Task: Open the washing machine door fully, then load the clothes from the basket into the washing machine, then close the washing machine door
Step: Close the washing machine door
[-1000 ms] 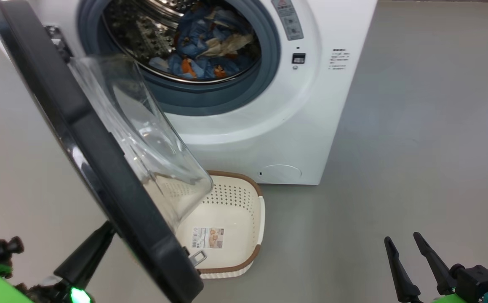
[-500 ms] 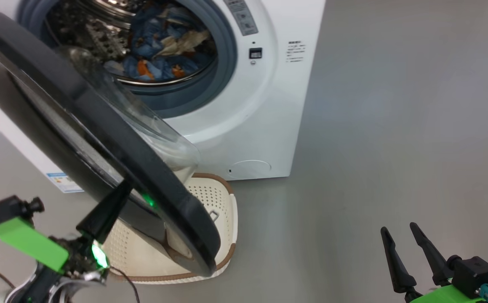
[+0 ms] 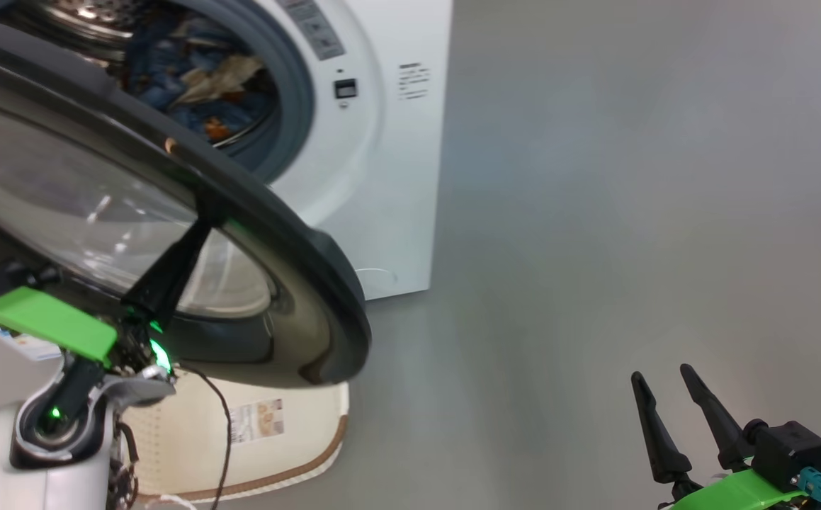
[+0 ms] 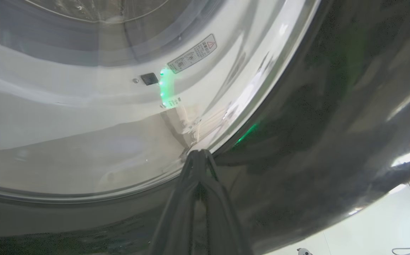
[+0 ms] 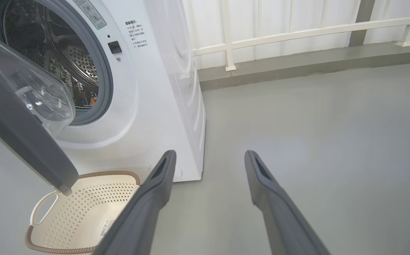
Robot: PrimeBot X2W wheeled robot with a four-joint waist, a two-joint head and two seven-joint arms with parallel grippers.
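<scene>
Glare on the washing machine door

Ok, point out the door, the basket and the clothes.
door (image 3: 336, 312), head view, dark outer rim.
basket (image 5: 77, 209), right wrist view, perforated bottom.
clothes (image 3: 169, 85), head view, blue fabric.

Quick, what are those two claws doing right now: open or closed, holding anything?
Left gripper: closed, empty, tips against the washing machine door.
Right gripper: open, empty.

Large round glossy black door with bulging clear glass bowl stands half open over the empty cream perforated plastic basket on the floor before the white front-loading washing machine; blue orange-printed clothes lie in its drum
</scene>
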